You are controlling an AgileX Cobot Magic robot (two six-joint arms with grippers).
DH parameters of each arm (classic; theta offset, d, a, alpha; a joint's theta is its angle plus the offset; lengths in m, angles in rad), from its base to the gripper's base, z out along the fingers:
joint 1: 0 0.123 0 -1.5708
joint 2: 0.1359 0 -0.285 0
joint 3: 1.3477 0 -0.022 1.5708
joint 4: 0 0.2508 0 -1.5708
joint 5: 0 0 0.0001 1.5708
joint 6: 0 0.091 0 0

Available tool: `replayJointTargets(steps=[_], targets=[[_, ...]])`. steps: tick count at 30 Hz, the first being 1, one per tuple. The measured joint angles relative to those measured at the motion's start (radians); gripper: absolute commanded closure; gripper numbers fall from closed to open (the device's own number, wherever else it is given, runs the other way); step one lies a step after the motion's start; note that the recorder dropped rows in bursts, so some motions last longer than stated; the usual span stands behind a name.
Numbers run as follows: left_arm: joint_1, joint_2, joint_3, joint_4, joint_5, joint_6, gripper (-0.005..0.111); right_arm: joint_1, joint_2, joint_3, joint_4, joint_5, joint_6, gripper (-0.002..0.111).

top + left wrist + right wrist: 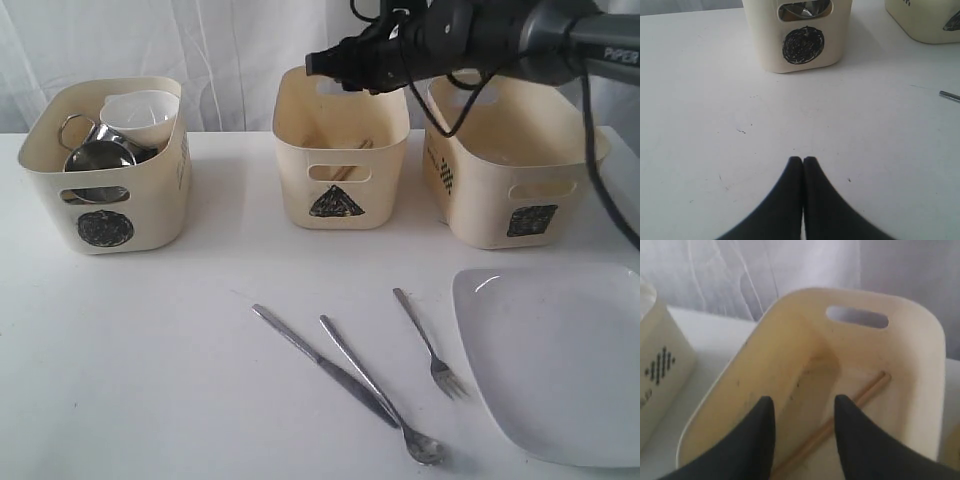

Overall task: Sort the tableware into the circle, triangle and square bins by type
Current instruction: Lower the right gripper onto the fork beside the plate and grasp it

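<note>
My right gripper (pixel 315 63) hovers over the triangle bin (pixel 340 165). In the right wrist view it (pixel 805 402) stands open and empty, with a wooden chopstick (pixel 860 392) lying below on the bin floor. The circle bin (pixel 105 165) holds a small white bowl (pixel 140 115) and steel mugs (pixel 98 155). On the table in front lie the knife (pixel 320 362), spoon (pixel 380 395) and fork (pixel 428 345), with the white plate (pixel 560 360) at the right. My left gripper (pixel 803 160) is shut and empty over bare table, facing the circle bin (pixel 800 45).
The square bin (pixel 510 180) stands at the right, close beside the triangle bin, under my right arm. A white curtain hangs behind the bins. The knife's handle end shows at the edge of the left wrist view.
</note>
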Motion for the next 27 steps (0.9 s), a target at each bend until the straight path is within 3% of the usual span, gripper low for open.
replayJointTargets(steps=[4,11,21,27], targets=[[0.0,0.0,0.0,0.0,0.0,0.0,0.107,0.003,-0.112,0.052,-0.118,0.234,-0.018,0.07],[0.0,0.0,0.0,0.0,0.0,0.0,0.107,0.02,-0.313,0.314,-0.221,0.534,-0.01,0.07],[0.0,0.0,0.0,0.0,0.0,0.0,0.107,0.11,-0.4,0.628,-0.219,0.491,0.022,0.07],[0.0,0.0,0.0,0.0,0.0,0.0,0.107,0.114,-0.372,0.721,-0.219,0.387,0.039,0.061]])
